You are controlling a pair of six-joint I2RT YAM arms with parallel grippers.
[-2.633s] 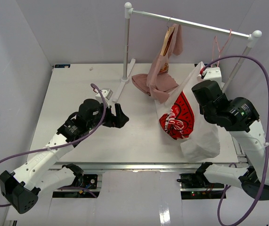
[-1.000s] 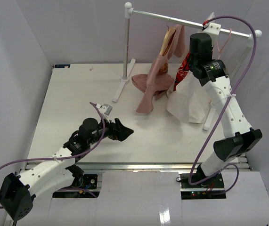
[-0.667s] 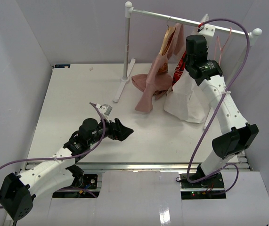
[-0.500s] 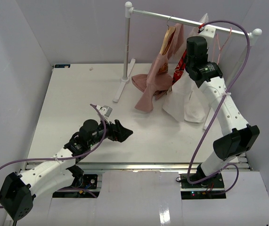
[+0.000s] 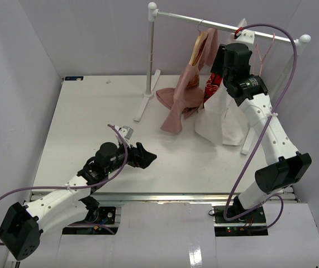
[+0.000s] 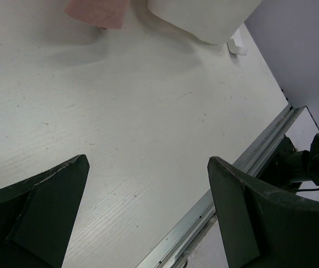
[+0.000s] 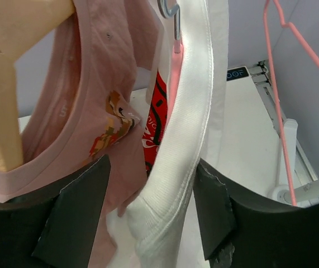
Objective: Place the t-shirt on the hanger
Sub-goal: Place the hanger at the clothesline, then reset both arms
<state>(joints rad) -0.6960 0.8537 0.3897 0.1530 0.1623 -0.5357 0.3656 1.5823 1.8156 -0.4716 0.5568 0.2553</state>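
T-shirt (image 5: 223, 114) hanging below the rail (image 5: 176, 17)
The right claw (image 7: 152, 162), fingers apart, straddles the collar beside the hanger (image 7: 176, 56) under the rail, letting go of it. The left claw (image 6: 148, 161) gapes over the worktop (image 5: 92, 111).

White t-shirt (image 5: 224, 114) with red print, hanging upright, thin pink hanger (image 7: 173, 70) showing at its ribbed collar

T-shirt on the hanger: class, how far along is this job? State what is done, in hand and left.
Done: the t-shirt hangs by the rail, collar around the hanger neck. In hand: the right gripper straddles the collar; letting go. Left: confirm the hook is on the rail, then withdraw. The left gripper is open, idle.
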